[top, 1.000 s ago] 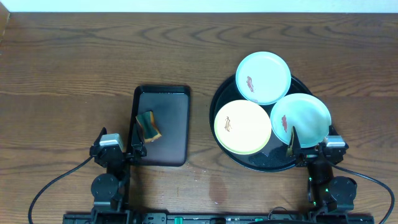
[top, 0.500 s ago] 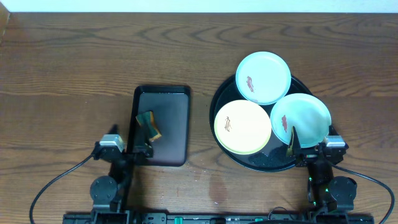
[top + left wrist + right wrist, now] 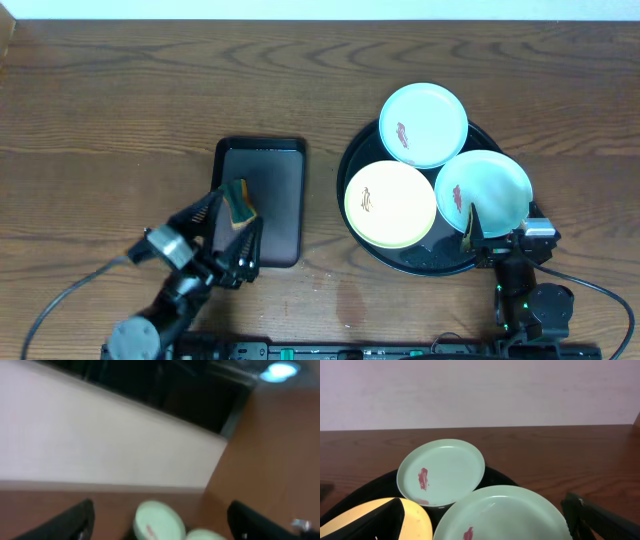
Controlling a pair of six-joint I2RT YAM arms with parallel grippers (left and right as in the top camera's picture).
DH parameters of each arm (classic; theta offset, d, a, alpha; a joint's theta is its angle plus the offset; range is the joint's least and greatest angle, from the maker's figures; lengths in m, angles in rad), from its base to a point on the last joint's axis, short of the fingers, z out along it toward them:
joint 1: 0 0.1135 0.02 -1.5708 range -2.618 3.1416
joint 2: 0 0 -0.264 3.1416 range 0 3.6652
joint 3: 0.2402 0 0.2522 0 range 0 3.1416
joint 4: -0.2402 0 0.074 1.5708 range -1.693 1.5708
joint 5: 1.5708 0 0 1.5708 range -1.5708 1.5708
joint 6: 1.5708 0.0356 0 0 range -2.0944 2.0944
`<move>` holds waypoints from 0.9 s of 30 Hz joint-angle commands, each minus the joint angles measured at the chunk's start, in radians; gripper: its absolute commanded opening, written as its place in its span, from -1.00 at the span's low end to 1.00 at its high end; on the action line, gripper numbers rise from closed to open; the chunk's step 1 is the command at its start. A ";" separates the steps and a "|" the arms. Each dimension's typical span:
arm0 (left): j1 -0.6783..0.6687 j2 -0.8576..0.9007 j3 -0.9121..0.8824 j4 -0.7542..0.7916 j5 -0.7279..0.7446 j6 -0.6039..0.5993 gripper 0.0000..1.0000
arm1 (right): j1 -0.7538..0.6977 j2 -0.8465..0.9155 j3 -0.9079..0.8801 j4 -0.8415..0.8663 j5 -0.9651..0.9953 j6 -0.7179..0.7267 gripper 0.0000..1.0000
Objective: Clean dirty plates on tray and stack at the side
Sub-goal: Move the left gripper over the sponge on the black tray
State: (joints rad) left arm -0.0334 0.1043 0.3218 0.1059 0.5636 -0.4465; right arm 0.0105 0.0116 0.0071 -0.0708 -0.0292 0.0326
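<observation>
Blur fills the left wrist view: only two dark fingers (image 3: 77,520) at the bottom corners, a pale wall (image 3: 75,435) and the tops of two plates, cut off by the lower edge, come through. From overhead the left gripper (image 3: 235,213) is spread wide over the near left part of the small tray (image 3: 275,175). The sponge (image 3: 238,203) shows between its fingertips as seen from above — whether they touch it I cannot tell.

The right gripper (image 3: 500,222) is spread wide too and holds nothing. It sits at the near right rim of the tray (image 3: 352,160). One finger hides a sliver of the near plate (image 3: 490,185). In the right wrist view that plate and the yellow plate (image 3: 392,210) are cut off by the bottom edge.

All three plates lie face up on the tray, on the right half of the table (image 3: 120,120). The far plate (image 3: 425,115) overhangs the tray's far rim, the yellow plate sits near left and the near plate near right. Their rims meet in the middle — which lies over which is hard to make out.

Being round, the plates have no long axis; only the red-brown smears (image 3: 402,132) give a direction. Those on the far plate and the near plate run lengthwise away from the robot. The one on the yellow plate is a faint squiggle running lengthwise away from the robot.
</observation>
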 commanded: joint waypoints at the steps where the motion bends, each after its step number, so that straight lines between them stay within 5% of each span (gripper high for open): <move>1: 0.002 0.165 0.222 -0.248 -0.073 0.113 0.71 | -0.002 -0.004 -0.001 -0.004 0.002 -0.015 0.99; 8: 0.002 0.715 0.606 -0.865 -0.065 0.176 0.71 | -0.002 -0.004 -0.002 -0.004 0.002 -0.015 0.99; 14: 0.001 0.935 0.657 -0.901 0.091 0.166 0.72 | -0.002 -0.004 -0.001 -0.004 0.003 -0.015 0.99; 21: -0.023 1.076 0.788 -1.125 -0.425 0.017 0.71 | -0.002 -0.004 -0.002 -0.004 0.002 -0.015 0.99; 27: -0.120 1.190 0.839 -1.188 -0.498 0.014 0.72 | -0.002 -0.004 -0.002 -0.004 0.002 -0.015 0.98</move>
State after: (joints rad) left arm -0.1078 1.2396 1.1389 -1.0821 0.1822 -0.4053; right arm 0.0105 0.0120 0.0071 -0.0704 -0.0288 0.0326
